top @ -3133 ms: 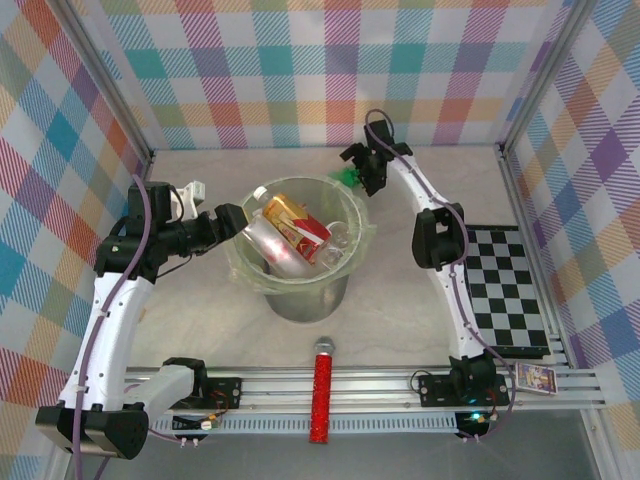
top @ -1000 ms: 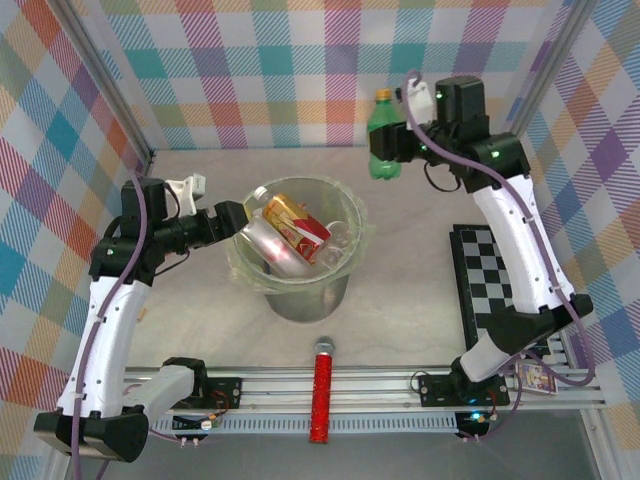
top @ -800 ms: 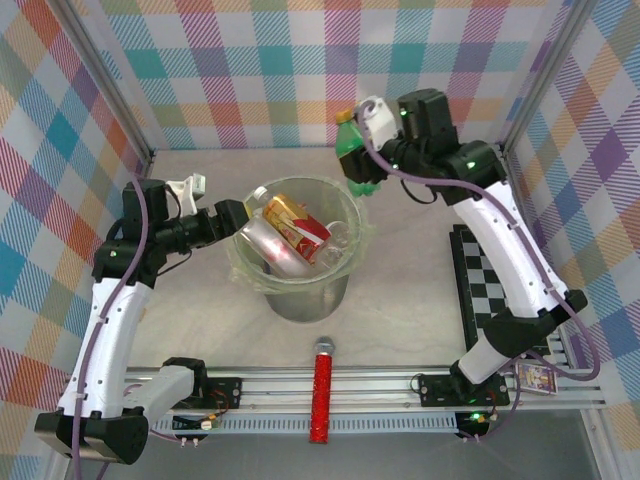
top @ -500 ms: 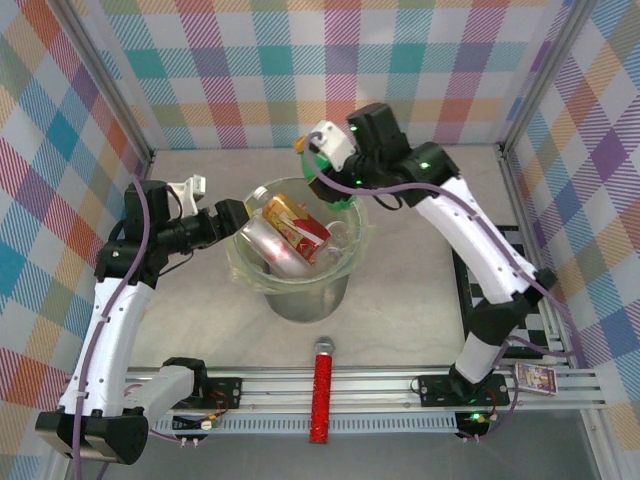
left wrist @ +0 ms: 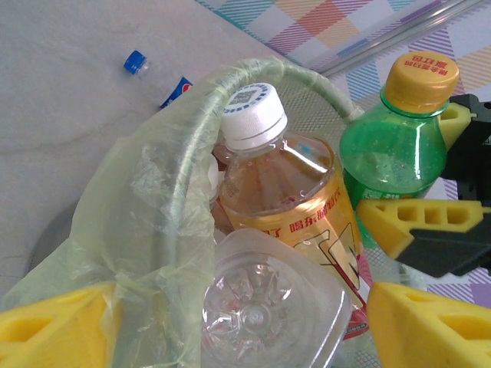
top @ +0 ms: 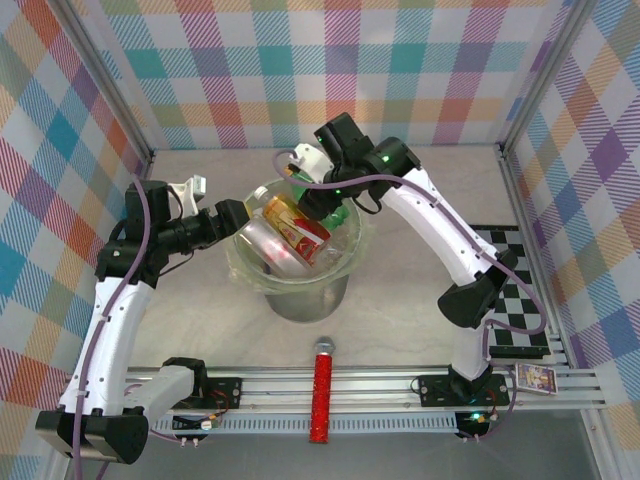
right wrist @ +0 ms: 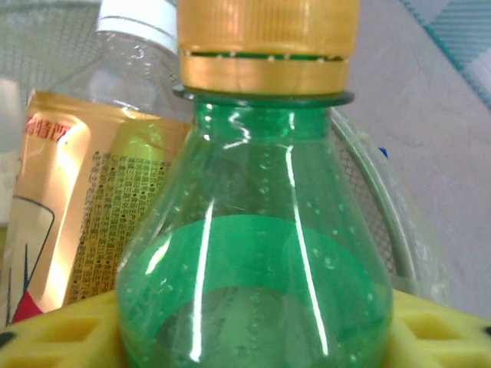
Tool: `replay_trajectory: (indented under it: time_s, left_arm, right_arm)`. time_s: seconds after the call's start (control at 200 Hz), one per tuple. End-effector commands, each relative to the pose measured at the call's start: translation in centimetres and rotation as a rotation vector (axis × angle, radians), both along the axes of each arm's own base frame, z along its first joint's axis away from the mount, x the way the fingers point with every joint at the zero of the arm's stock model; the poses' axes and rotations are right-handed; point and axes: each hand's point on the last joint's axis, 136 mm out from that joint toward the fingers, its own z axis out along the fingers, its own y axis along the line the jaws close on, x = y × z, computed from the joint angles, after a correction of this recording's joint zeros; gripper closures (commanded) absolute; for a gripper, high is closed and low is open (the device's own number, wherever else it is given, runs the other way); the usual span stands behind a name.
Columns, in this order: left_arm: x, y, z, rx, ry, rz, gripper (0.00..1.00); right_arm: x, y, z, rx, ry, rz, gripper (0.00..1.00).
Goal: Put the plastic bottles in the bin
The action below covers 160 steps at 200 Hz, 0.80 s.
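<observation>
From above, nearest the bases, a red stick (top: pixel 322 392) lies on the surface (top: pixel 420 270) just in front of the bin (top: pixel 300 295). A checkerboard (top: pixel 515 290) sits well off to the right.

The bin stands mid-surface, lined with a pale green bag (left wrist: pixel 146 230) and piled with bottles. The left claw (top: pixel 238 216) hangs just beside its left rim, while the right claw (top: pixel 318 198) reaches over its far side.

The left wrist camera gives the pile in detail. An amber bottle (left wrist: pixel 291 207) with a white cap leans against the rim, and the base of a clear bottle (left wrist: pixel 261 307) lies under it. This claw's yellow fingers (left wrist: pixel 54 326) stand wide apart at the frame's lower corners, gripping nothing. The same view catches the other claw from the side, one yellow finger lying across the lower part of the green bottle (left wrist: pixel 395 146).

The right wrist camera settles the grip. Its pads (right wrist: pixel 61 330) are opening on both sides of the green bottle, letting go of it. The bottle is tilted well over with its yellow cap on, above the amber bottle's label inside the rim.

Farthest off, the left wrist view adds a blue-capped bottle (left wrist: pixel 157 77) lying on the surface beyond the bin.
</observation>
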Motion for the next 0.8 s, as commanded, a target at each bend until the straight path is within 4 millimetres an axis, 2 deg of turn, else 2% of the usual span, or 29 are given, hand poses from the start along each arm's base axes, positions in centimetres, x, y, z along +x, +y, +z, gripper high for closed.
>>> replay_trajectory:
  time_s: [0.0, 0.055, 0.095, 0.215, 0.32, 0.425, 0.455, 0.535, 0.62, 0.795]
  left_arm:
    - [0.3, 0.0, 0.6, -0.01, -0.012, 0.004, 0.17]
    - [0.4, 0.0, 0.7, -0.011, -0.013, 0.002, 0.17]
    - [0.5, 0.0, 0.7, -0.01, -0.013, 0.004, 0.17]
    - [0.7, 0.0, 0.8, -0.01, -0.014, 0.003, 0.18]
    - [0.6, 0.0, 1.0, -0.012, -0.019, 0.001, 0.18]
    - [0.6, -0.2, 1.1, -0.018, -0.022, -0.008, 0.18]
    - [0.6, -0.3, 1.1, -0.021, -0.021, -0.012, 0.18]
    - [0.5, -0.5, 1.1, -0.034, -0.018, -0.025, 0.18]
    - [0.5, -0.8, 1.2, -0.058, -0.022, -0.039, 0.18]
    - [0.8, -1.1, 1.1, -0.078, -0.023, -0.044, 0.18]
  right_arm:
    - [-1.4, -0.6, 1.5, 0.013, 0.012, -0.004, 0.23]
    - [-1.7, -0.6, 2.6, 0.042, 0.004, 0.001, 0.14]
    - [-1.8, -0.6, 3.3, 0.058, -0.007, 0.0, 0.12]
    - [-1.5, -1.7, 5.0, 0.072, -0.053, -0.053, 0.11]
    - [-0.7, -4.2, 5.8, 0.072, -0.066, -0.187, 0.13]
    - [0.0, -7.5, 5.3, 0.136, 0.035, -0.353, 0.17]
    - [0.1, -8.4, 4.7, 0.153, 0.075, -0.394, 0.18]
    - [-0.4, -10.4, 3.6, 0.223, 0.178, -0.476, 0.24]
    - [-1.8, -10.6, 2.9, 0.298, 0.259, -0.483, 0.32]
    - [-4.3, -9.8, 1.1, 0.368, 0.401, -0.467, 0.37]
